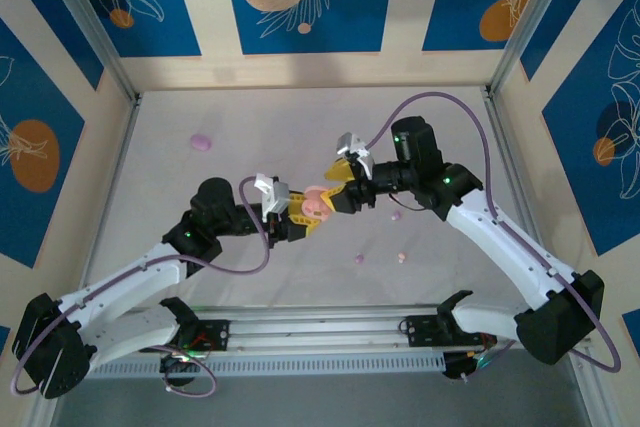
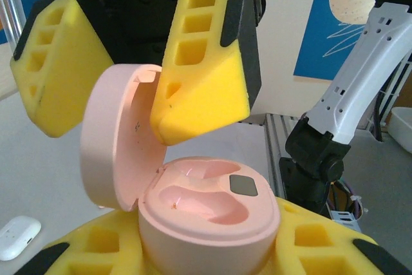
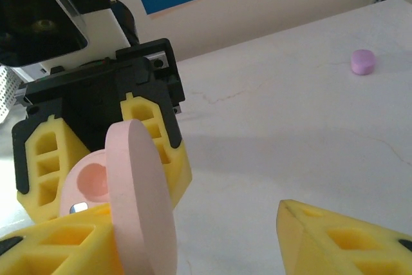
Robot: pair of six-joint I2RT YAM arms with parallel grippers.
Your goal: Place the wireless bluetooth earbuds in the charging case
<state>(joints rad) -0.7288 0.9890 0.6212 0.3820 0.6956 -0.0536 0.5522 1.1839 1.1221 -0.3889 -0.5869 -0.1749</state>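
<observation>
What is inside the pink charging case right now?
Two moulded wells, both empty, and a grey pad. The right gripper's finger covers part of the lid's inside.

Pale pink charging case [image 2: 209,230], tiny purple earbud [image 1: 359,258], white table [image 1: 250,127], blue leaf-patterned wall panels [image 1: 345,12]

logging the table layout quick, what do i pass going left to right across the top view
purple rounded piece, pink charging case, small purple earbud, pale pink earbud
</observation>
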